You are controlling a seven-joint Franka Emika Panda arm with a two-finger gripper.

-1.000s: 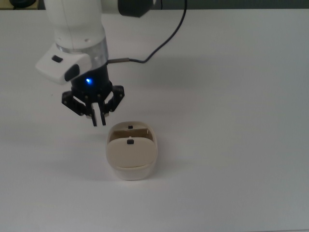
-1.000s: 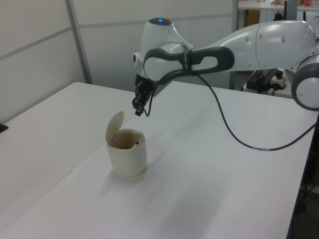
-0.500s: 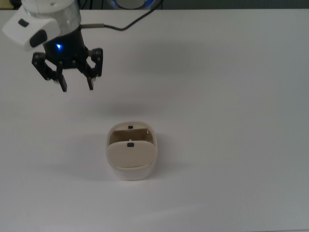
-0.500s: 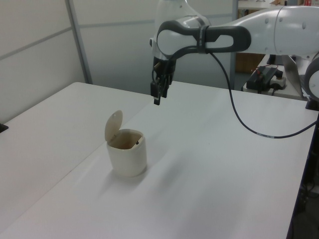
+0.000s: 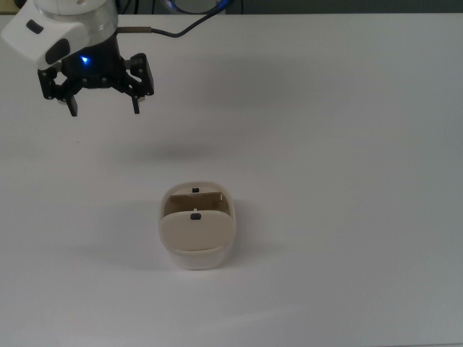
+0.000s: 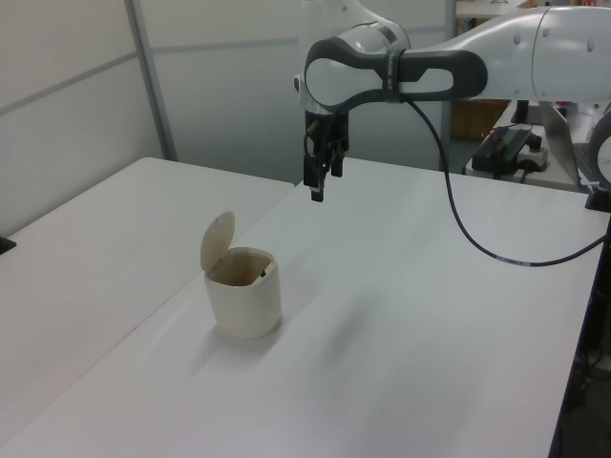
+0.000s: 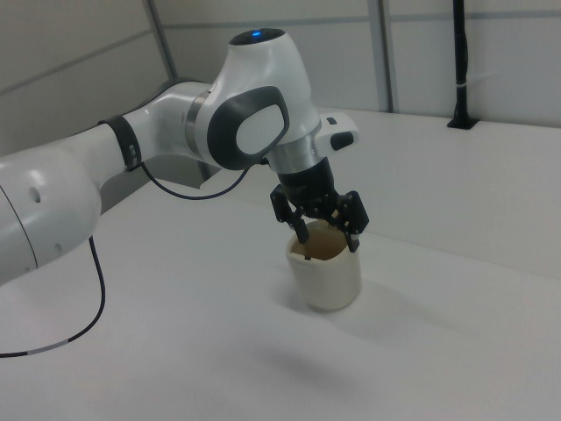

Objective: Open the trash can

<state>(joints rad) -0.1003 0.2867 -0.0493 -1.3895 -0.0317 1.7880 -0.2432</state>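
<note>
On the white table [image 5: 347, 144], a little below the middle of the top view, we see the trash can [image 5: 197, 235]: a small cream plastic bin with rounded corners, standing upright and alone. Its lid [image 6: 217, 243] is already swung up on its hinge, as the left view shows plainly, with the mouth of the bin bare beneath it. A tiny black button [image 5: 194, 215] sits on the lid near its free edge, and a second dark spot shows on the far rim.

Our gripper [image 5: 103, 106] hangs in the air toward the top view's upper left, well apart from the can, its two fingers spread wide with nothing between them. A black cable [image 6: 458, 219] loops from the arm.

We judge the can to be light and hollow, thin-walled, stiff enough to keep its shape but easy to tip or slide on the smooth tabletop. Its plastic looks glossy, so a pinch on the outer wall would likely slip. Were we to work it again, a light downward press on the button would suit best, since force from above holds the can against the table. The raised lid looks thin, carried only by its hinge, so we would not take it by the edge or push it sideways.
</note>
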